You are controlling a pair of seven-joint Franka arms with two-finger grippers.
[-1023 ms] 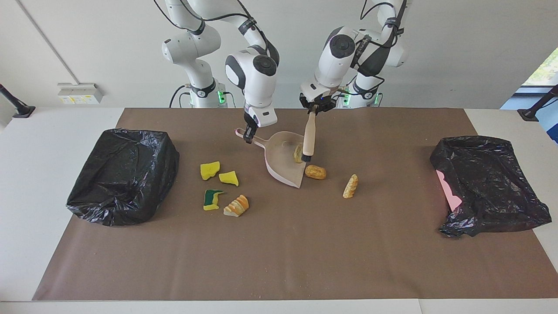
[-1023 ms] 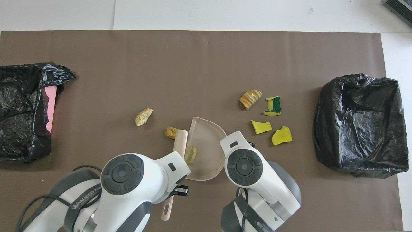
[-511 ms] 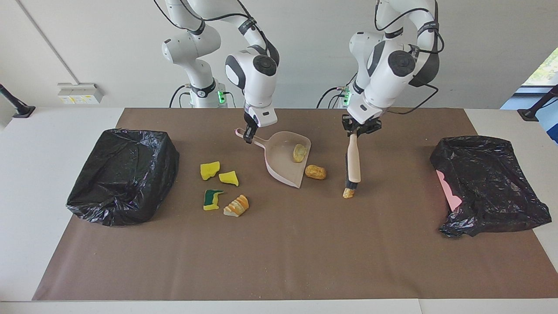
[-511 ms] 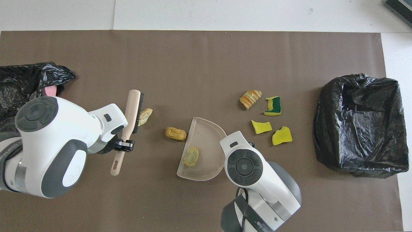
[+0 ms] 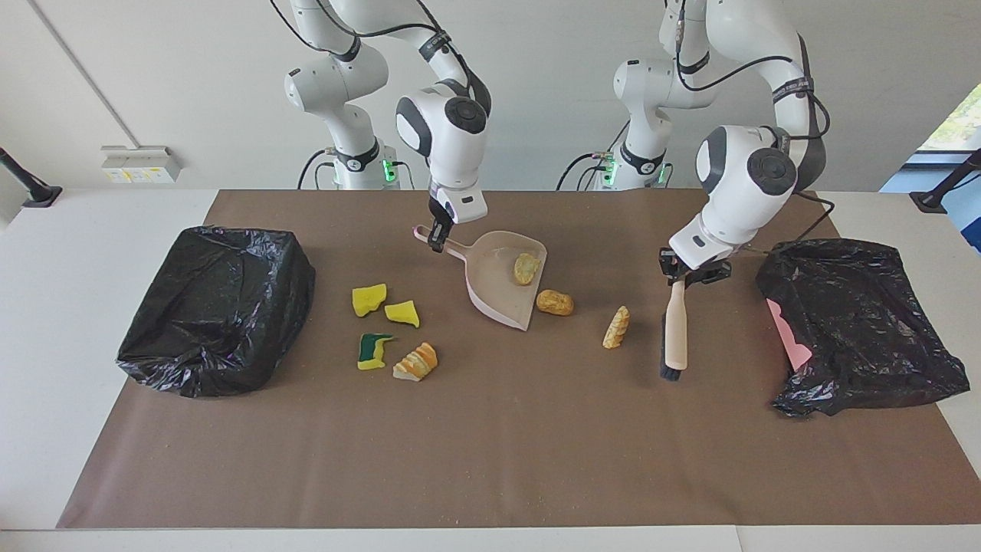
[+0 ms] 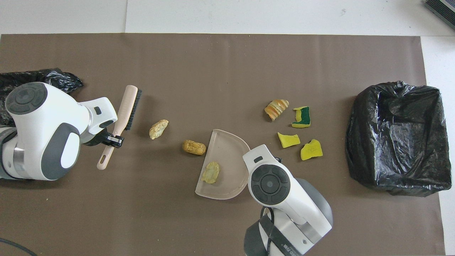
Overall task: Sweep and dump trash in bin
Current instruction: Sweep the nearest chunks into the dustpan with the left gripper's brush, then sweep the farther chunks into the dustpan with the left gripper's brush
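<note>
My right gripper (image 5: 437,239) is shut on the handle of the pale pink dustpan (image 5: 502,280), which rests on the mat; in the overhead view its own wrist hides it. One bread chunk (image 5: 526,268) lies in the pan, a second (image 5: 555,302) at its lip, a third (image 5: 616,326) toward the left arm's end. My left gripper (image 5: 682,277) is shut on the brush (image 5: 673,337), bristle end down, between that third chunk and a bin. Two yellow sponge pieces (image 5: 369,299), a green-backed one (image 5: 373,350) and a striped pastry piece (image 5: 416,362) lie toward the right arm's end.
A bin lined with a black bag (image 5: 218,307) stands at the right arm's end of the brown mat (image 5: 490,460). Another black-bagged bin (image 5: 858,322), with pink showing at its edge, stands at the left arm's end, close to the brush.
My left arm has swung the brush out of the dustpan and toward its own end of the table, past the third bread chunk. One chunk stayed in the pan. The right arm has not moved.
</note>
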